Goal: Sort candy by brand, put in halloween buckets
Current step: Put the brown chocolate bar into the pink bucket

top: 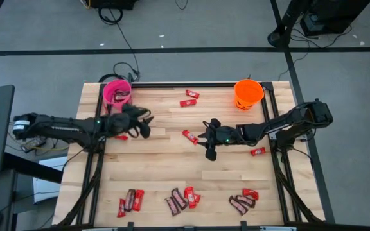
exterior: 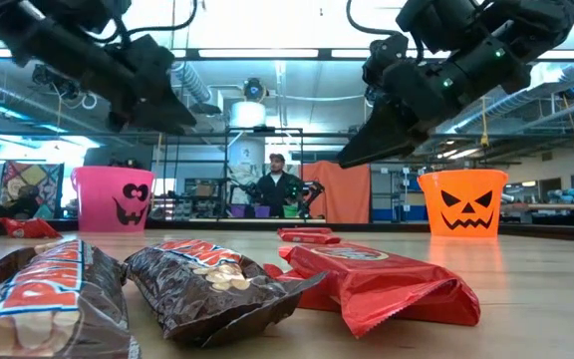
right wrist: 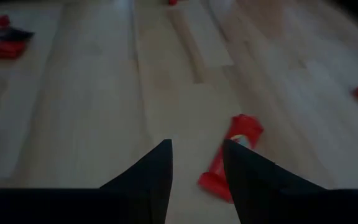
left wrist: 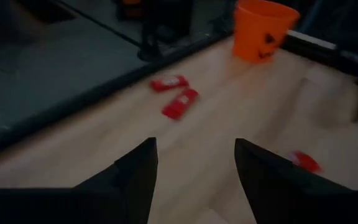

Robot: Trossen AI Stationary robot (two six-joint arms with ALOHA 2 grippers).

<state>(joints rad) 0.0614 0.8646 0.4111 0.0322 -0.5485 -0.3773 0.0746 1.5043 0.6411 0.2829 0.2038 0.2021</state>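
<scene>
On the pale wooden-plank bench [top: 172,160], the hot pink plastic bucket [top: 116,91] and bright orange plastic bucket [top: 248,93] await most red and brown wrapped candy bars [top: 184,197], while left tool [top: 143,122] and right tool [top: 205,145] hover spread, empty.

right gripper [right wrist: 196,163] fingers parted, empty, above the wood table [right wrist: 92,112]; red candy bar [right wrist: 232,155] just beyond its fingertips.

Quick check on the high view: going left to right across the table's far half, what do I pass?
Pink bucket → left gripper → two red candy bars → right gripper → orange bucket.
</scene>
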